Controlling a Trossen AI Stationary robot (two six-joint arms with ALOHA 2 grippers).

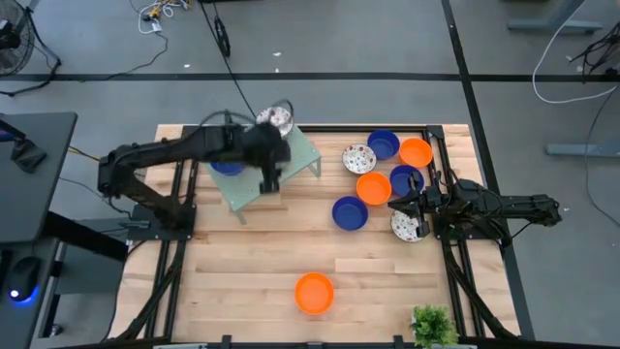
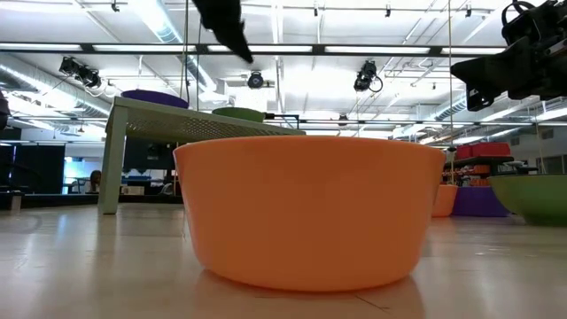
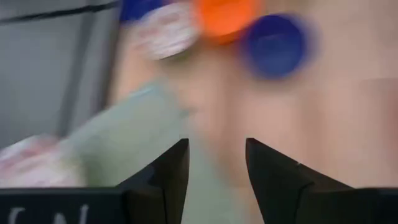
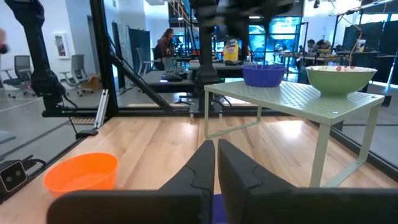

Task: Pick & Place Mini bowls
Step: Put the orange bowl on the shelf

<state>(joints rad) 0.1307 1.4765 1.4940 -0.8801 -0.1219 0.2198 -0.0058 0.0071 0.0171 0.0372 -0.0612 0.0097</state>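
High view, left arm: it reaches across to the pale green rack (image 1: pixel 291 160), and the left gripper (image 1: pixel 270 180) hangs over the rack's near edge, nothing in it.
High view, rack load: a blue bowl (image 1: pixel 227 167) sits on the rack's left part, half under the arm, and a speckled bowl (image 1: pixel 278 119) sits at its far corner.
High view, cluster: right of the rack lie a second speckled bowl (image 1: pixel 359 158), a blue one (image 1: pixel 383 144), an orange one (image 1: pixel 416 152), another orange (image 1: pixel 374 188), a blue (image 1: pixel 405 180) and a blue (image 1: pixel 350 213), packed close together on the wooden table (image 1: pixel 242 271).
High view, right arm: the right gripper (image 1: pixel 399 206) rests at the cluster's right side, just beside a third speckled bowl (image 1: pixel 407 226).
High view, loner: one orange bowl (image 1: pixel 314 292) sits well apart, near the front edge; a small green plant (image 1: pixel 433 326) stands at the front right corner.
Low view: that lone orange bowl (image 2: pixel 310 213) fills the middle, the rack (image 2: pixel 159 128) stands behind on the left, and a dark arm shows at the upper right.
Left wrist view: the left fingers (image 3: pixel 171 174) stand apart with a clear gap over the rack's edge (image 3: pixel 124 140); blurred bowls lie beyond.
Right wrist view: the right fingers (image 4: pixel 202 168) are pressed together, empty; ahead are the rack (image 4: pixel 298 99) with a blue bowl (image 4: pixel 263 75) and a speckled bowl (image 4: pixel 341 78) on top, and the orange bowl (image 4: pixel 82 172) on the table. People sit in the room behind.
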